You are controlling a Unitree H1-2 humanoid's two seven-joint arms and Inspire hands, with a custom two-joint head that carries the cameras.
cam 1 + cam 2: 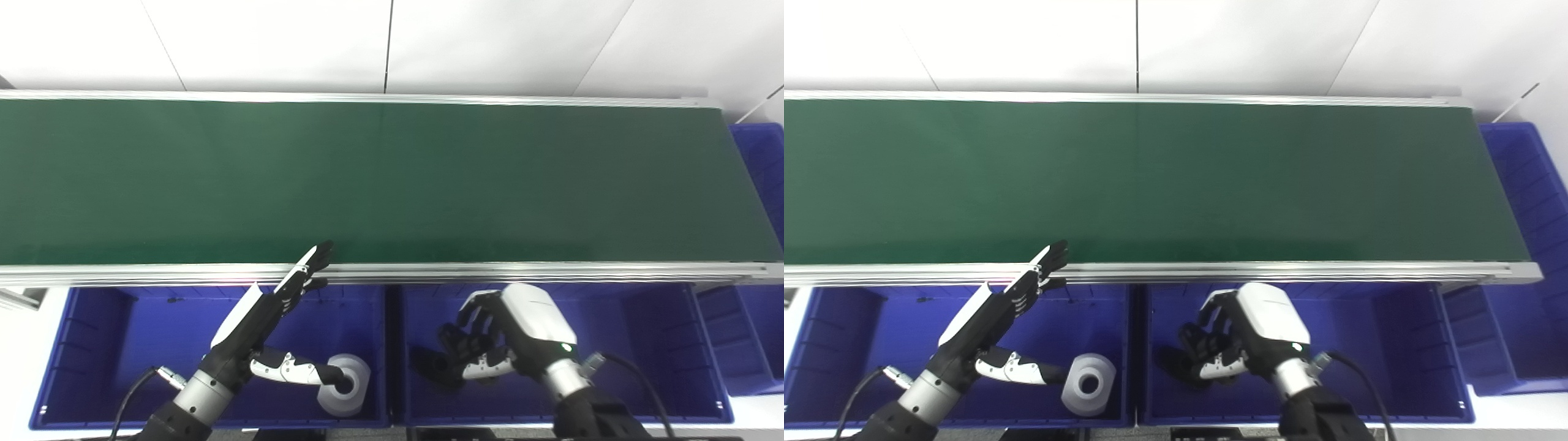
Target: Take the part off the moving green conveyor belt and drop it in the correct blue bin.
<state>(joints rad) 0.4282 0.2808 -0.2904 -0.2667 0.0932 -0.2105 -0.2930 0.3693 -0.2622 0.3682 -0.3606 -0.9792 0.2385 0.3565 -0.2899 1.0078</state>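
Observation:
The green conveyor belt point(392, 184) runs across the view and carries no part. My left hand point(269, 312) is open over the left blue bin point(92, 349), with its fingers stretched towards the belt's near rail. A white cylindrical part point(346, 386) with a dark hole lies in that bin, at the tip of the thumb. My right hand point(508, 337) hangs over the right blue bin point(643, 343) with its fingers curled down. A dark shape point(429, 365) lies at its fingertips. I cannot tell whether the hand holds it.
The belt's aluminium rail point(490, 271) runs between the belt and the bins. Another blue bin point(759, 159) stands past the belt's right end, and that bin's near end is at the right of the near row.

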